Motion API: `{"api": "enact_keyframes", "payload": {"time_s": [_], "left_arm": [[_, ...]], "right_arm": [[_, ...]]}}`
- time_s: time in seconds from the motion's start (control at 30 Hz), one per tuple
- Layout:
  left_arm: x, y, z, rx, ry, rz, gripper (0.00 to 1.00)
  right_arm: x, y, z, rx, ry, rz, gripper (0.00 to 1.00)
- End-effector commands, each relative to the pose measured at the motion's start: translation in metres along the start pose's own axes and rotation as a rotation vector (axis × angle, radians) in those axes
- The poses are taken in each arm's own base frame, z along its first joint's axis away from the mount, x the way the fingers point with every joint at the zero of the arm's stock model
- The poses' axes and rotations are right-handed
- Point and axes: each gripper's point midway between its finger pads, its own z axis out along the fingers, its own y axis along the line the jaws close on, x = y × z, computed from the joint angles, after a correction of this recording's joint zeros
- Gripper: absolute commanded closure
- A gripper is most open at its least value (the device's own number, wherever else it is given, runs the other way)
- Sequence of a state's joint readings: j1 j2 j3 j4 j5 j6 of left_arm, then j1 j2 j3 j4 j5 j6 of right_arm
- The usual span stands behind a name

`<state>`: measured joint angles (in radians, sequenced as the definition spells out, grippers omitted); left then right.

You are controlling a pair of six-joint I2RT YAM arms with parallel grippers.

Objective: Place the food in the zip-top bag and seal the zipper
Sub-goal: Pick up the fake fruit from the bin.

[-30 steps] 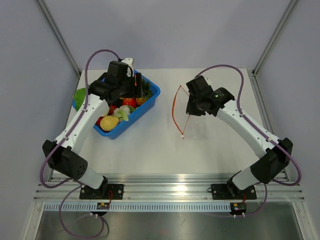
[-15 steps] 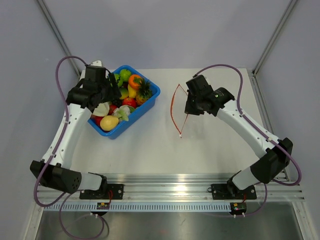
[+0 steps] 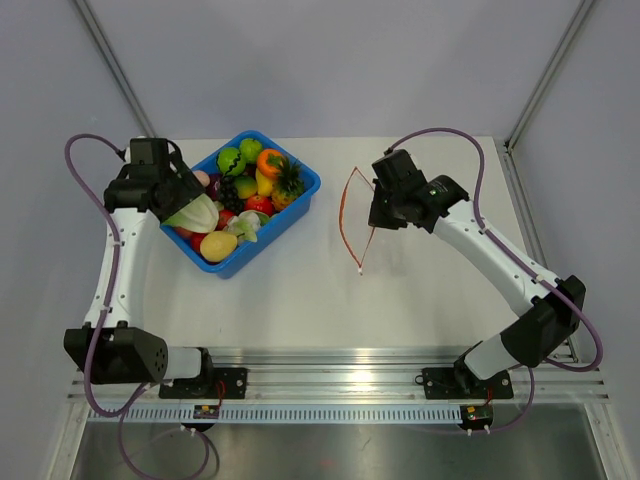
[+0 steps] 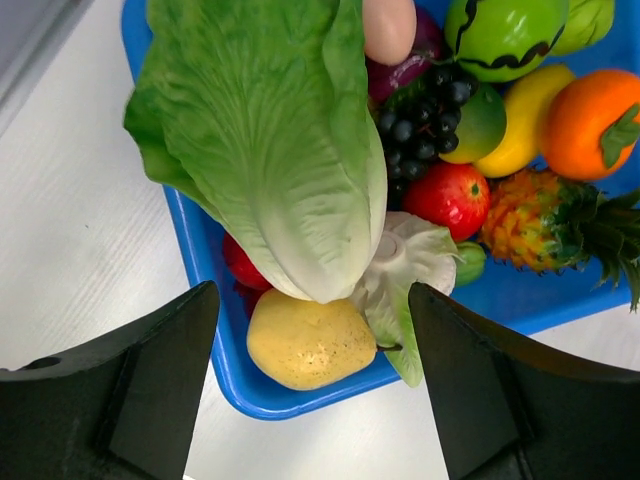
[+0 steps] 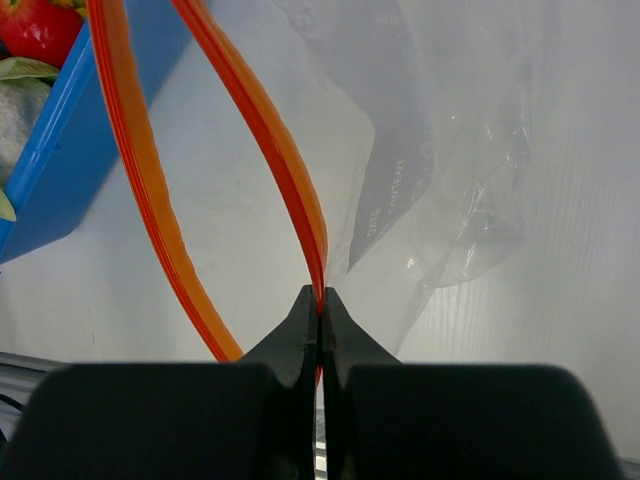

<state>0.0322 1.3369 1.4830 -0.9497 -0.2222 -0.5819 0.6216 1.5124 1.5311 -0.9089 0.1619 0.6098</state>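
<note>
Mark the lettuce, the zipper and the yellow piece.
lettuce [image 4: 265, 150], left wrist view, middle of leaf.
zipper [image 5: 287, 180], right wrist view, right-hand strand.
yellow piece [image 4: 310, 345], left wrist view, its middle.

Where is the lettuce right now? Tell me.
Top view, left side: the lettuce is over the left rim of the blue bin, just ahead of the left gripper, with the yellow piece beside its pale end.

Lettuce [image 4: 270, 150]: matt, veined plastic leaf.
Pineapple [image 4: 535, 220]: rough, knobbly plastic skin.
Bin [image 4: 215, 290]: smooth, glossy blue plastic.
Zip-top bag [image 5: 440, 150]: thin clear film, crinkled, shiny.
Zipper [image 5: 280, 170]: smooth orange-red plastic strip.
Tabletop [image 3: 300, 290]: white, matt, smooth.
Right tool [image 5: 320, 292]: black matt plastic.
</note>
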Motion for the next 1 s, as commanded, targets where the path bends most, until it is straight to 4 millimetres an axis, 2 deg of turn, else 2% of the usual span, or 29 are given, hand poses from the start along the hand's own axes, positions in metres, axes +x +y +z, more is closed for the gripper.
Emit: {"api": "enact_keyframes", "payload": {"time_s": [0.0, 0.13, 0.17, 0.2, 0.5, 0.7, 0.8, 0.87, 0.97], "left_arm": [[0.005, -0.008, 0.003, 0.038, 0.019, -0.036, 0.2], [0.006, -0.003, 0.015, -0.008, 0.019, -0.06, 0.16], [0.006, -0.003, 0.021, -0.017, 0.028, -0.069, 0.04], [0.005, -0.003, 0.025, -0.026, 0.032, -0.077, 0.02], [0.007, -0.007, 0.051, -0.058, 0.066, -0.098, 0.04], [0.008, -0.015, 0.042, 0.015, 0.058, -0.043, 0.04], [0.014, -0.007, 0.034, 0.009, 0.048, -0.002, 0.07], [0.023, 0.005, 0.03, -0.018, 0.059, 0.022, 0.08], [0.042, 0.012, 0.026, -0.015, 0.088, 0.034, 0.08]], "right_arm": [[-0.007, 0.008, -0.012, -0.054, -0.038, -0.005, 1.0], [-0.004, 0.009, -0.011, -0.061, -0.03, -0.006, 1.0], [-0.004, 0.009, -0.011, -0.065, -0.027, -0.006, 1.0], [-0.004, 0.009, -0.011, -0.066, -0.028, -0.004, 1.0], [-0.003, 0.007, -0.013, -0.06, -0.025, -0.007, 1.0], [0.0, 0.007, -0.011, -0.062, -0.022, -0.005, 1.0], [0.0, 0.008, -0.01, -0.068, -0.017, -0.001, 1.0], [0.0, 0.009, -0.01, -0.069, -0.018, -0.002, 1.0], [0.001, 0.009, -0.008, -0.065, -0.012, -0.003, 1.0]]}}
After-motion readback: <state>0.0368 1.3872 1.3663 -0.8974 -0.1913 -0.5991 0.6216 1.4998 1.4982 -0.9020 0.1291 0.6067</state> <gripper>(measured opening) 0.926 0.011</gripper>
